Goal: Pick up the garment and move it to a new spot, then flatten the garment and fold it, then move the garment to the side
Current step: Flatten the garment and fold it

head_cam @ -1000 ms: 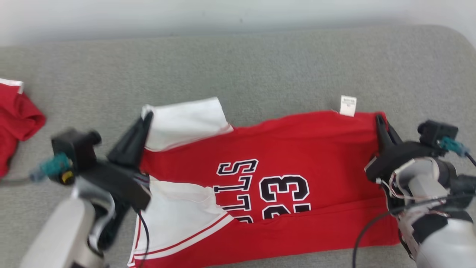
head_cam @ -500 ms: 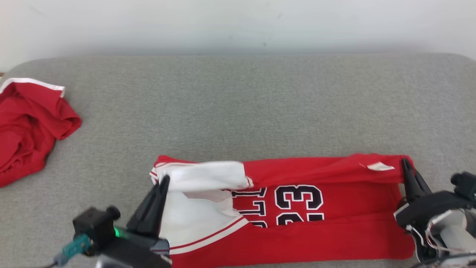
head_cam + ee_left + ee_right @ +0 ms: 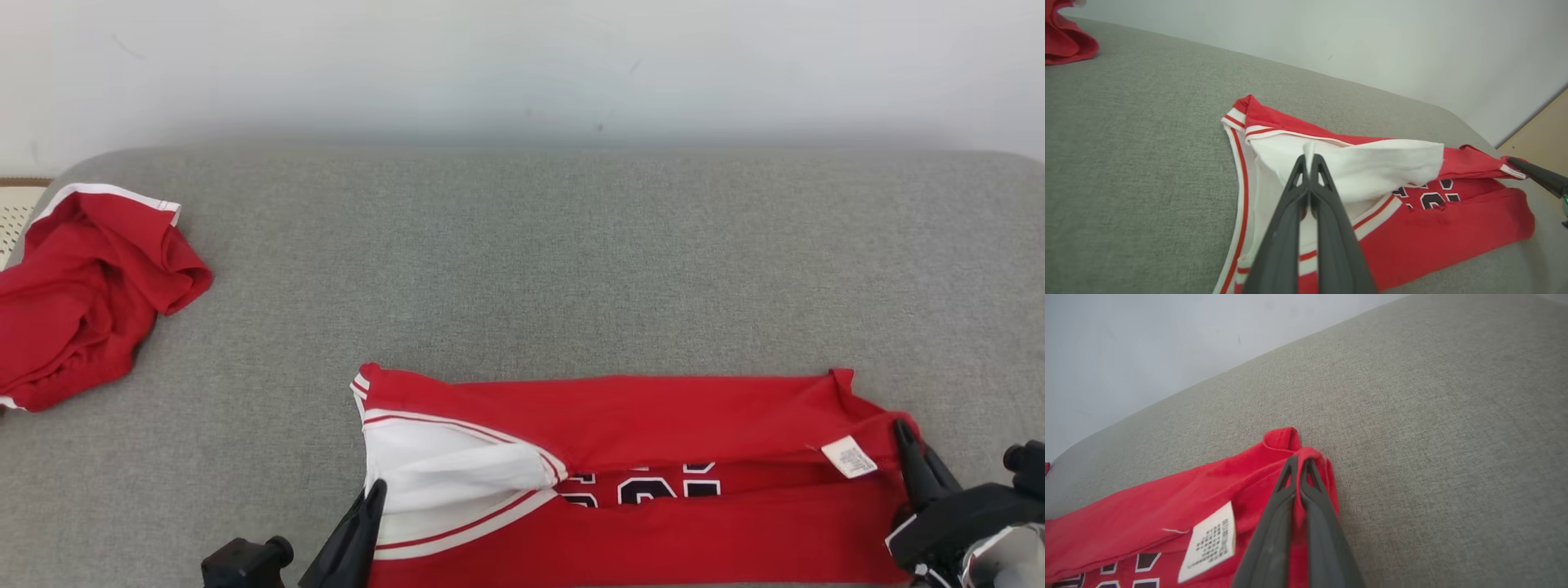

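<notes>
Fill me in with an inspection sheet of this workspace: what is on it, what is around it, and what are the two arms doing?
Surface: grey fabric cushion, flat.
Job's things: red jersey with white sleeve parts, half folded lengthwise, its number partly covered, care label showing.
Clutter: crumpled second red garment at the far left.
End effectors: left end effector shut on the jersey's white part; right end effector shut on its red corner.
Cables: none lying on the surface.
Surroundings: pale wall behind; woven cream edge at the left.
</notes>
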Available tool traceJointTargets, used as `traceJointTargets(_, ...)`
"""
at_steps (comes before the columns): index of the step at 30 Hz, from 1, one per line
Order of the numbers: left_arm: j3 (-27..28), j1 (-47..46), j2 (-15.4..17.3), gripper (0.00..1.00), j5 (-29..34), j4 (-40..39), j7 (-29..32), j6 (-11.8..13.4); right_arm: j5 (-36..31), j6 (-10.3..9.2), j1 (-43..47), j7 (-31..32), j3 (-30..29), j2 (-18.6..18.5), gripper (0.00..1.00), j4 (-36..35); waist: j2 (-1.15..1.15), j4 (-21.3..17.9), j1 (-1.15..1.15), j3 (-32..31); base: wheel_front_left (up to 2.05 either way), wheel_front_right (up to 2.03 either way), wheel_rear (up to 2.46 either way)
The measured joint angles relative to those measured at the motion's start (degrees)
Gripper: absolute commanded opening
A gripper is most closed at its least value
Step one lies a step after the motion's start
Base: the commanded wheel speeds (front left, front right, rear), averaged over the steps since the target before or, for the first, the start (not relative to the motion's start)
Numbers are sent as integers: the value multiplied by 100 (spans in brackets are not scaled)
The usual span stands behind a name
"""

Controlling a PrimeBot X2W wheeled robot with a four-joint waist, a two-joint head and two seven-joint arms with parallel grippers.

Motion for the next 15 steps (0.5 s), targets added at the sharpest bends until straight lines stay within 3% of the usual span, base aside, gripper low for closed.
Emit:
traceJointTargets(1, -10, 1, 1, 0, 22, 56, -19, 12, 2, 0, 56, 53, -23, 3, 2, -24, 0, 4, 0, -20, 0, 0, 0)
traceJointTargets(2, 0, 2, -12, 0, 26, 115, -51, 35, 3, 0, 103, 92, -42, 9, 36, -40, 0, 7, 0, -40, 0, 0, 0)
traceJointTargets(3, 10, 8, -24, 0, 36, 159, -86, 77, -5, 0, 162, 97, -67, 10, 60, -73, 0, 11, 0, -59, 0, 0, 0)
traceJointTargets(4, 16, 16, -37, 15, 53, 192, -99, 80, -43, 0, 208, 100, -96, 11, 100, -99, 0, 15, 0, -77, 0, 0, 0)
traceJointTargets(5, 23, 25, -63, 80, 53, 212, -133, 82, -56, 0, 255, 116, -137, 11, 100, -144, 0, 18, 0, -94, 0, 0, 0)
traceJointTargets(6, 38, 37, -92, 100, 43, 225, -143, 88, -67, 0, 302, 131, -171, 14, 100, -186, 0, 21, 0, -108, 0, 0, 0)
traceJointTargets(15, 231, 203, -166, 100, 38, 269, -294, 197, -283, 0, 795, 82, -615, 4, 100, -766, 0, 64, 0, -216, 0, 0, 0)
